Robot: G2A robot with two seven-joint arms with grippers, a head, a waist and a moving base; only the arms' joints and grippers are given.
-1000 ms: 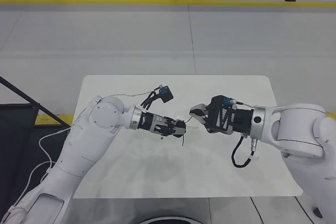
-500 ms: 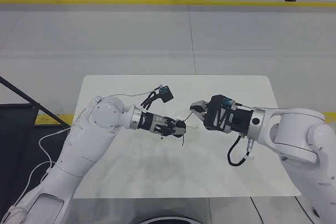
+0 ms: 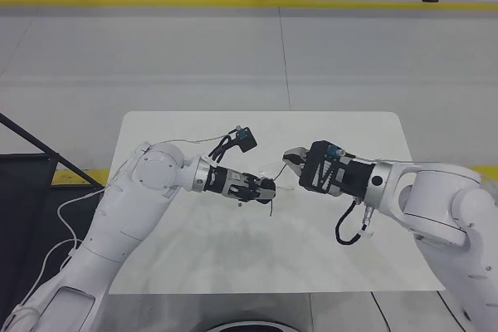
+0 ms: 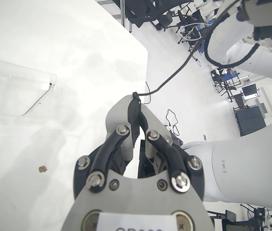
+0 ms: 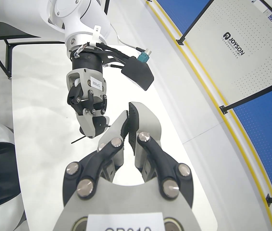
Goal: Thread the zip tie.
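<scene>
My left gripper point(image 3: 270, 189) hangs over the middle of the white table point(image 3: 183, 257), shut on the head end of a thin black zip tie point(image 4: 167, 82). The strap runs out from its fingertips toward my right gripper point(image 3: 289, 158), which faces it a short way off. In the right wrist view the right gripper point(image 5: 128, 111) has its pads pressed together with nothing showing between them. The left gripper point(image 5: 93, 129) sits just beyond, with the zip tie's point(image 5: 78, 141) short tail sticking out of it. Whether the strap touches the right fingers is hidden.
A clear plastic sheet point(image 4: 10, 78) lies flat on the table below the left gripper, with a second, bent black zip tie point(image 4: 38, 99) on it. A small brown crumb point(image 4: 42, 169) lies nearby. The right arm's black cable point(image 3: 349, 228) loops under its wrist.
My right gripper has edged toward the table's far side, a little farther from the left gripper's tip. The left arm and its zip tie have stayed put.
</scene>
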